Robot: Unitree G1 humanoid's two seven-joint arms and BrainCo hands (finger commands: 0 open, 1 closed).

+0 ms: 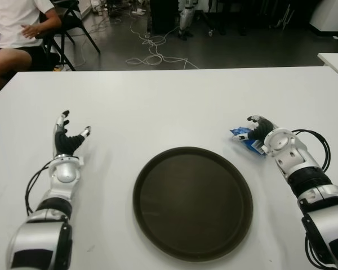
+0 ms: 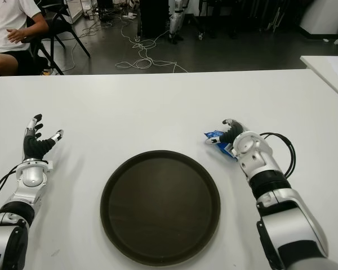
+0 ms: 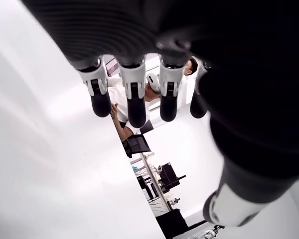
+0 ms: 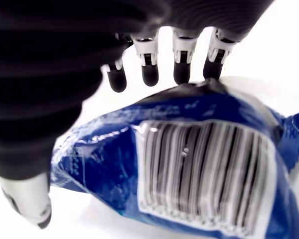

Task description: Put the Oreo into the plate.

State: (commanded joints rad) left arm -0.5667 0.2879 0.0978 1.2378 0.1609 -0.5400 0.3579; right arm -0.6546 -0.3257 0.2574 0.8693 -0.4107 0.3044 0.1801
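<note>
The round plate (image 1: 192,203) sits empty before us; our right robot hand (image 1: 258,130) cups over the Oreo packet (image 1: 243,136), fingers not yet closed; next we must clamp and lift it.

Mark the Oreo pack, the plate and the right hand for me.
Oreo pack (image 4: 189,169): right wrist view, on its barcode panel.
plate (image 1: 192,203): left eye view, bare centre of the dark tray.
right hand (image 1: 263,132): left eye view, middle of the hand over the pack.

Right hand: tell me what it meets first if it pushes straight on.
The blue Oreo pack. The right hand sits over it with fingers spread past its far edge; contact unclear.
</note>
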